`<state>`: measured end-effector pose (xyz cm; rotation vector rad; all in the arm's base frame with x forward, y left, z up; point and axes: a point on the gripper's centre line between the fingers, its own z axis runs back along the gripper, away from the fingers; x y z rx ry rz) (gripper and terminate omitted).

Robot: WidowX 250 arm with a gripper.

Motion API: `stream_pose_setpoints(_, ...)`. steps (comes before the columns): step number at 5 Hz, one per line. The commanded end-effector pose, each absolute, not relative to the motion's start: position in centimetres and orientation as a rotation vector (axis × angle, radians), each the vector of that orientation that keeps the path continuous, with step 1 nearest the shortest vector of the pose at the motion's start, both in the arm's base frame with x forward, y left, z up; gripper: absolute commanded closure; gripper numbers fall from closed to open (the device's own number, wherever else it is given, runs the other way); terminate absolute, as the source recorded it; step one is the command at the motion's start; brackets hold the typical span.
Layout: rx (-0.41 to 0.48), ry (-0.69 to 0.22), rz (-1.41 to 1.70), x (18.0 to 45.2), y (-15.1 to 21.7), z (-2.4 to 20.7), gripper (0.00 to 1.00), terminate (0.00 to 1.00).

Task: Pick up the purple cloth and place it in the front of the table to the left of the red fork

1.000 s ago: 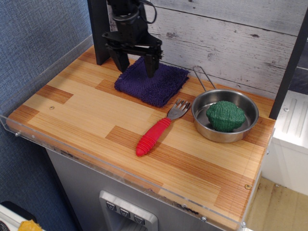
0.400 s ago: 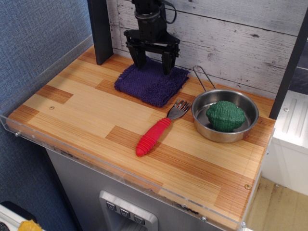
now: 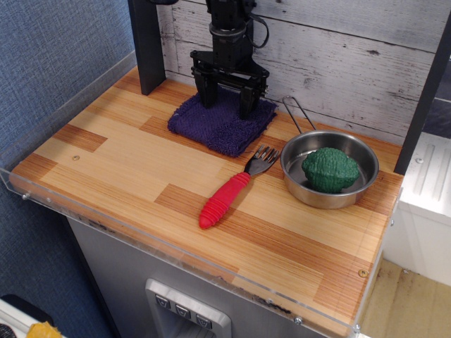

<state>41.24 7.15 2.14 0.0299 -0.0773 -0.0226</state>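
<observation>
The purple cloth [image 3: 220,124] lies flat at the back of the table [image 3: 127,169], near the wall. The black gripper [image 3: 228,107] hangs over the cloth's far edge, its two fingers spread wide with the tips down at the cloth's surface. It holds nothing. The red fork [image 3: 229,190] lies in front of the cloth, red handle toward the front, silver tines pointing to the back right.
A steel pan [image 3: 352,190] with a thin wire handle sits at the right and holds a green knobbly object [image 3: 330,169]. A dark post [image 3: 144,42] stands at the back left. A clear acrylic rim [image 3: 162,243] runs along the table's edges.
The gripper has moved right and toward the wall, from over the cloth's left part to over its far edge, and has come lower. The cloth, fork and pan have not moved.
</observation>
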Motion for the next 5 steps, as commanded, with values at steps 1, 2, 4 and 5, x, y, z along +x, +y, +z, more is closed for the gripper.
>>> stream_pose_setpoints(1, 0.047, 0.023, -0.028, 40.0, 8.0, -1.1, 0.00, 0.00)
stream_pose_setpoints(2, 0.077, 0.045, -0.039, 39.2, 8.1, -1.8, 0.00, 0.00)
stream_pose_setpoints(4, 0.077, 0.087, -0.003, 35.9, 8.4, -2.5, 0.00, 0.00)
stream_pose_setpoints(5, 0.057, 0.114, 0.018, 33.9, 8.3, -2.5, 0.00, 0.00)
